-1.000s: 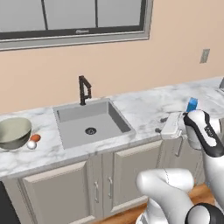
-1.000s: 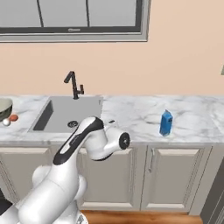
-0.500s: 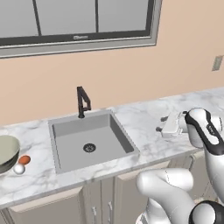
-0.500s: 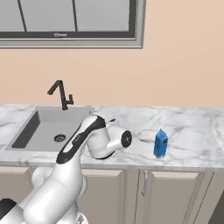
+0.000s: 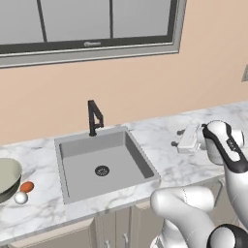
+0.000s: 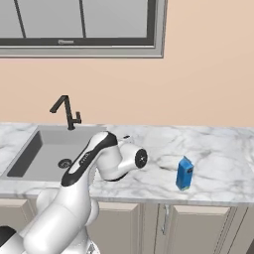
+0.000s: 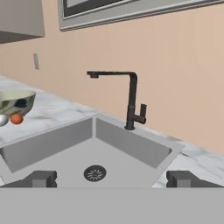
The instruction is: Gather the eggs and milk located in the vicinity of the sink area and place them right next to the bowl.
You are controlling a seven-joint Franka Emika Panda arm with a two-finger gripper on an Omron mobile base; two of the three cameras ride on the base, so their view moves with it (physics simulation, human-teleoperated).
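Note:
The blue milk [image 6: 184,173] carton stands upright on the marble counter, well right of the sink [image 5: 101,164]. At the far left sits the grey-beige bowl [image 5: 7,179], with the orange-brown egg [image 5: 26,186] and the white egg [image 5: 20,197] on the counter right beside it. My gripper [image 5: 175,138] hangs open and empty above the counter just right of the sink, pointing toward the basin. In the hand view my gripper [image 7: 112,179] has its fingertips [image 7: 41,178] spread wide over the basin, with the bowl [image 7: 15,101] and both eggs [image 7: 16,118] far off to the left.
A slim black faucet [image 5: 94,116] rises at the back rim of the sink, and a round drain [image 7: 95,173] lies in its floor. The wall and a window run behind the counter. My white arm [image 6: 106,158] stands between the sink and the milk.
Both base views have shifted and the scene has grown larger, so the base has driven. The gripper stays open and empty; nothing on the counter has moved.

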